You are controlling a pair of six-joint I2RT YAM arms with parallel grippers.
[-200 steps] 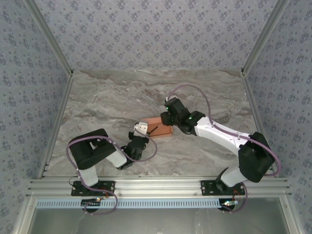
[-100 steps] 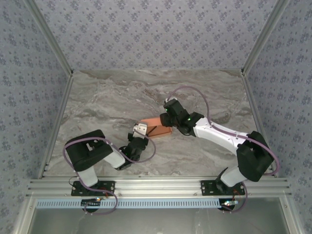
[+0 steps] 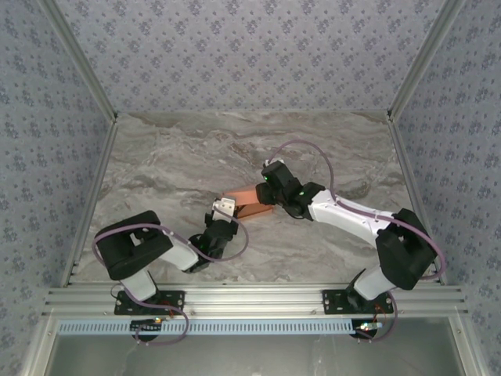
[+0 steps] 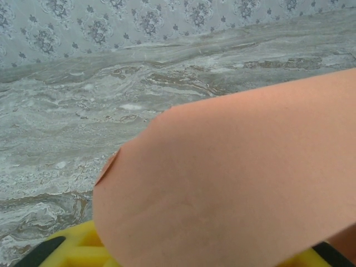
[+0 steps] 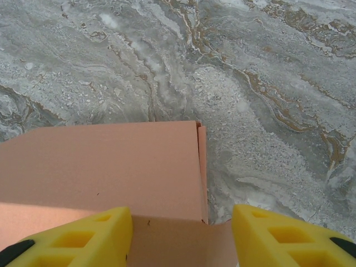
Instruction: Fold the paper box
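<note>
Two arms meet mid-table: from the top camera the paper box (image 3: 249, 202) sits roughly in the centre of the marble table (image 3: 172, 157). The right gripper (image 3: 268, 190) is at its right end, and the left gripper (image 3: 225, 208) is touching or just beside its left end, too small to say which. Left wrist cam: a big curved flap of the paper box (image 4: 233, 178) bows over the yellow fingers (image 4: 72, 251), so I can't tell if they're apart or pinching. Right wrist cam: the fingers (image 5: 83, 236) stand apart with card bridging the gap, which reads to me as a clamp across the box's end; the card runs off the left edge. I'd keep the right hold steady and roll that flap along its crease gently, since thin card kinks easily.
</note>
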